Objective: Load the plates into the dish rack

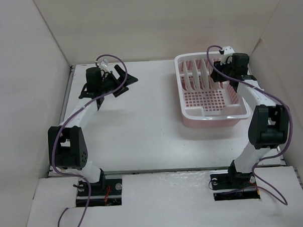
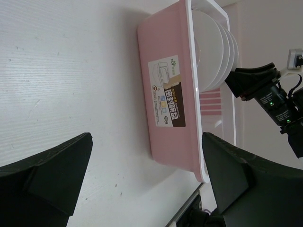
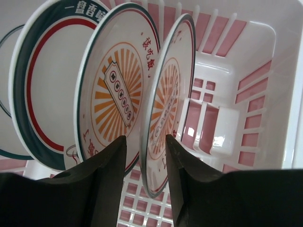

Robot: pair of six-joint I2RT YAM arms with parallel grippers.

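Note:
The pink dish rack (image 1: pixel 217 118) stands at the back right of the table. Several white plates (image 1: pixel 197 74) stand upright in its slots. In the right wrist view, from right to left, I see a sunburst plate (image 3: pixel 168 94), a second sunburst plate (image 3: pixel 113 90), a green-and-red rimmed plate (image 3: pixel 47 80) and the edge of a thin-ringed plate (image 3: pixel 5 90). My right gripper (image 3: pixel 146 138) straddles the rim of the nearest sunburst plate, open, with a gap beside the rim. My left gripper (image 1: pixel 122 79) hovers wide open at the back left, holding nothing.
White walls close in the table on the left, back and right. The left wrist view shows the rack's labelled pink side (image 2: pixel 165 56), the plates (image 2: pixel 210 52) above its rim, and the right arm (image 2: pixel 274 99) beyond.

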